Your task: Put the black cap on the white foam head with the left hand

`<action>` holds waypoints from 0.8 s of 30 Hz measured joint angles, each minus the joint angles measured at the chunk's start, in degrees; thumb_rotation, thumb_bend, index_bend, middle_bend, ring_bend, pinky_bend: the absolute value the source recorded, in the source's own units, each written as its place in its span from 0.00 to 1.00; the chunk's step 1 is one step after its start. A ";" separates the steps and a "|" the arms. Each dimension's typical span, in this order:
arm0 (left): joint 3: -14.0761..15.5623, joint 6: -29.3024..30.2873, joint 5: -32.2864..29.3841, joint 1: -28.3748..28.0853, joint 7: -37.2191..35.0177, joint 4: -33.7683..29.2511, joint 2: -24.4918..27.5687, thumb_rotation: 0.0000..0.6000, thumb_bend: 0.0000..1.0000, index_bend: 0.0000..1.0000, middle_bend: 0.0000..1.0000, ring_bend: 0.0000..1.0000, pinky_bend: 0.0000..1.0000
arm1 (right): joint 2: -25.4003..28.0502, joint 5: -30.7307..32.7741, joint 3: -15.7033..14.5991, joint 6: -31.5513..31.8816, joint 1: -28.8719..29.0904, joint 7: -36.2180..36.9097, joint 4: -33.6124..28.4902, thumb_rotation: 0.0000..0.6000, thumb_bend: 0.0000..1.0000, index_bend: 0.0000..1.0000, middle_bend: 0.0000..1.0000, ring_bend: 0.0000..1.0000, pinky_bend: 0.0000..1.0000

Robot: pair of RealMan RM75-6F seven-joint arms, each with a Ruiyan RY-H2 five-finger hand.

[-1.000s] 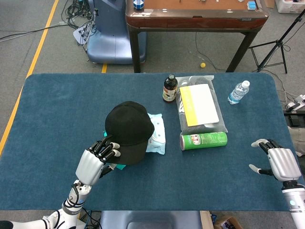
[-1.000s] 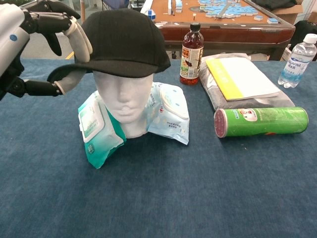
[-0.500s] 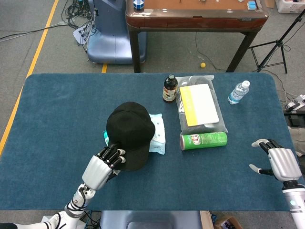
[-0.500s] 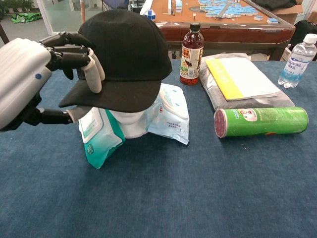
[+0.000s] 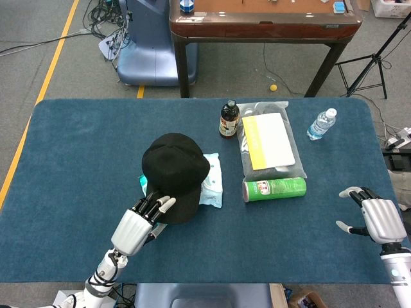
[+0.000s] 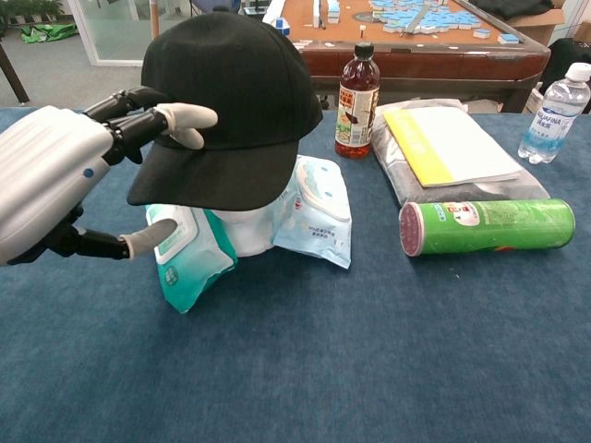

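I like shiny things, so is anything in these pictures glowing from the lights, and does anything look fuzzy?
Chest view: the green can has a pale shine along its top, the left hand gleams softly, and everything looks sharp. Head view: light reflects off the brown table behind; the black cap is so dark its folds hardly show. Nothing looks fuzzy.

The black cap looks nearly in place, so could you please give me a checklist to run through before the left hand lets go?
1. Black cap sits on the white foam head: ok.
2. Cap level: not ok, the brim covers the face.
3. Left hand fingers off the brim: cannot tell.
4. Head upright between the wipes packs: ok.
5. Right hand away from the cap: ok.
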 measured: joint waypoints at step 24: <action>1.40 -2.87 -8.07 8.81 9.79 -11.23 9.70 1.00 0.07 0.00 0.00 0.00 0.24 | -0.28 0.03 -0.09 0.10 -0.02 -1.07 -0.22 1.00 0.05 0.35 0.32 0.25 0.47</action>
